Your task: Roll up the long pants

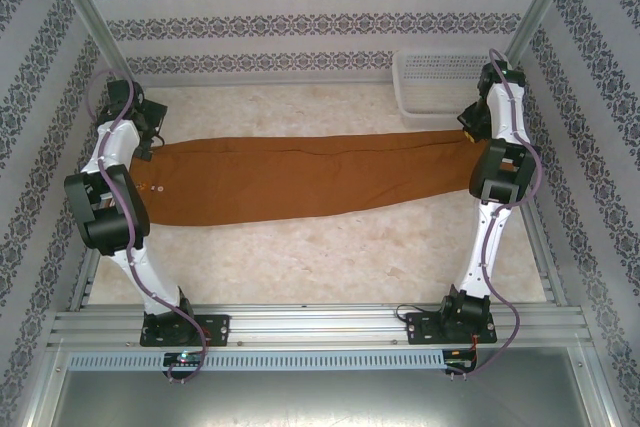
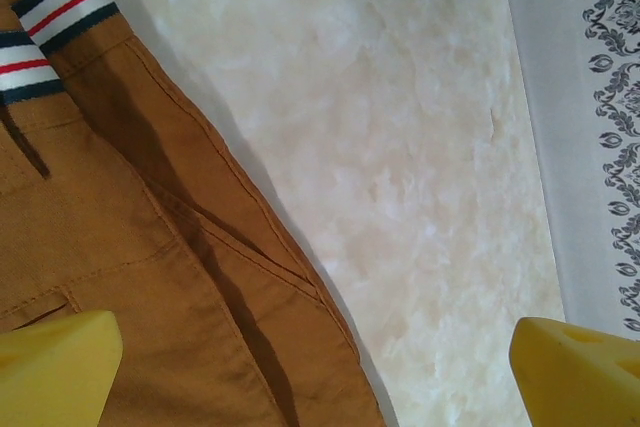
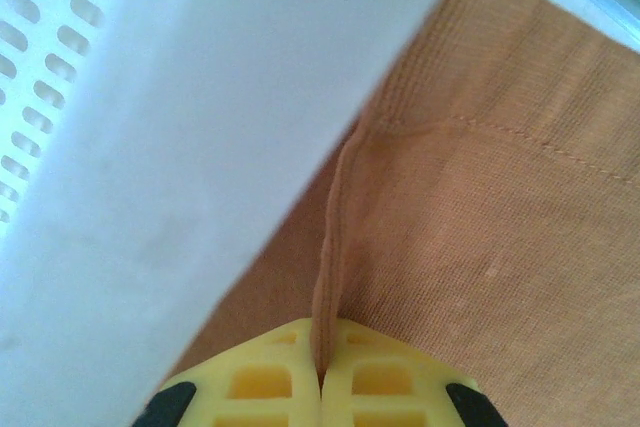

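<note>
By the bench's (image 1: 300, 267) right edge, the right gripper (image 3: 322, 372) pinches the hem of the flat, rust-brown long pants (image 1: 300, 175); the left gripper (image 2: 315, 372) gapes over the waist.

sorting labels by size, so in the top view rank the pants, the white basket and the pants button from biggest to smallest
1. pants, by far the largest, laid out flat
2. white basket, clearly shorter than the pants
3. button, a tiny pale dot at the waist

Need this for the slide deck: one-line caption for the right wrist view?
Right hand shut on a raised fold of the long pants near the hem stitching, white mesh basket alongside.
</note>
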